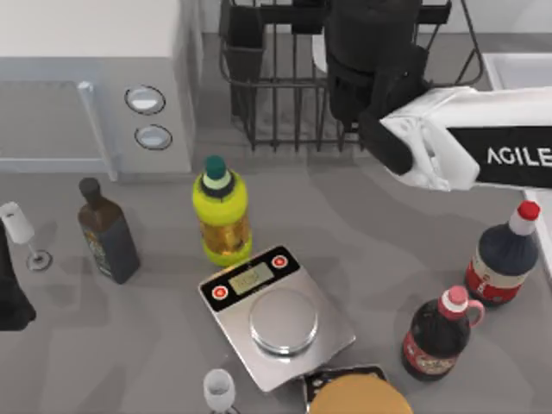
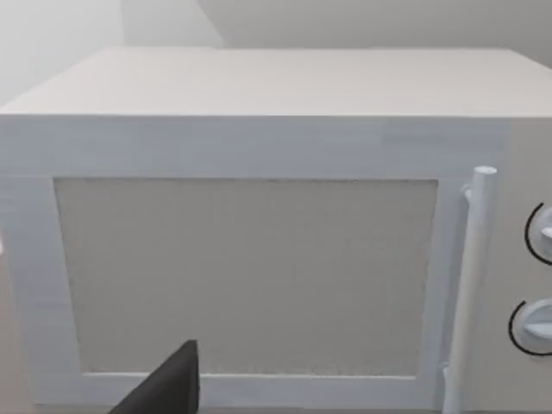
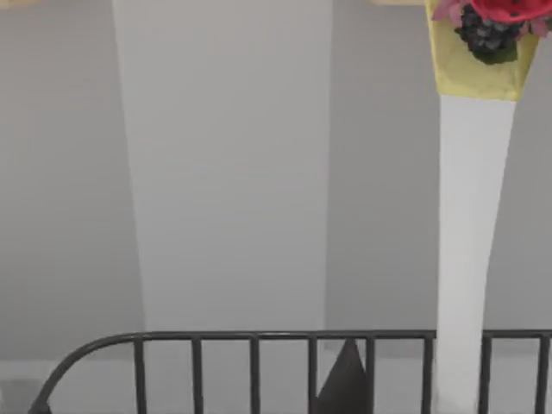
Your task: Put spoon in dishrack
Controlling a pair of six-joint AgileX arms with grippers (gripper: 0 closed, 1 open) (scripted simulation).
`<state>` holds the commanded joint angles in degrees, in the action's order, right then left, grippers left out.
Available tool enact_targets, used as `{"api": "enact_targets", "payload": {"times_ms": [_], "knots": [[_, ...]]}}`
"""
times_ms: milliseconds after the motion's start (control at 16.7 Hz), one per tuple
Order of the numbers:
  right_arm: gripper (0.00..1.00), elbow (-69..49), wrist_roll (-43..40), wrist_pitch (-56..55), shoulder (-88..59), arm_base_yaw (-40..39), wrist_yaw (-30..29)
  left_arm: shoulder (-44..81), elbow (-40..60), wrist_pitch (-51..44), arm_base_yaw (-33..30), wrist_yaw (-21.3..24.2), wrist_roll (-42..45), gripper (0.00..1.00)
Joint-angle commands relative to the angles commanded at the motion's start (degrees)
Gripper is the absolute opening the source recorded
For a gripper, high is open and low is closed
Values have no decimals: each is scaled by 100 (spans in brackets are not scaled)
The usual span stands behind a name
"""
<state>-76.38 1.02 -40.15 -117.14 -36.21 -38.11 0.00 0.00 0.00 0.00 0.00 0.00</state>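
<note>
The dishrack (image 1: 276, 112), a black wire basket, stands at the back of the table, right of the microwave. My right arm reaches in from the right, and its dark gripper (image 1: 373, 52) hangs over the rack's right half. In the right wrist view the gripper's dark tip (image 3: 345, 384) sits just below the rack's curved top rail (image 3: 216, 338), facing a pale wall. The spoon is hidden. My left gripper (image 1: 10, 297) is parked at the table's left edge, and the left wrist view shows its dark tip (image 2: 164, 388) facing the microwave door.
A white microwave (image 1: 86, 95) fills the back left. A yellow bottle (image 1: 222, 216), a dark bottle (image 1: 108, 233), a steel scale (image 1: 276, 310), two red-capped dark bottles (image 1: 504, 259) (image 1: 440, 332) and two small glasses (image 1: 21, 228) (image 1: 220, 390) crowd the table.
</note>
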Motion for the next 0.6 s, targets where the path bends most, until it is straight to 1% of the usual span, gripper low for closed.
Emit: {"api": "enact_targets", "payload": {"times_ms": [480, 540, 600], "knots": [[98, 0, 0, 0, 0, 0, 0, 0, 0, 0, 0, 0, 0, 100], [100, 0, 0, 0, 0, 0, 0, 0, 0, 0, 0, 0, 0, 100], [100, 0, 0, 0, 0, 0, 0, 0, 0, 0, 0, 0, 0, 100]]}}
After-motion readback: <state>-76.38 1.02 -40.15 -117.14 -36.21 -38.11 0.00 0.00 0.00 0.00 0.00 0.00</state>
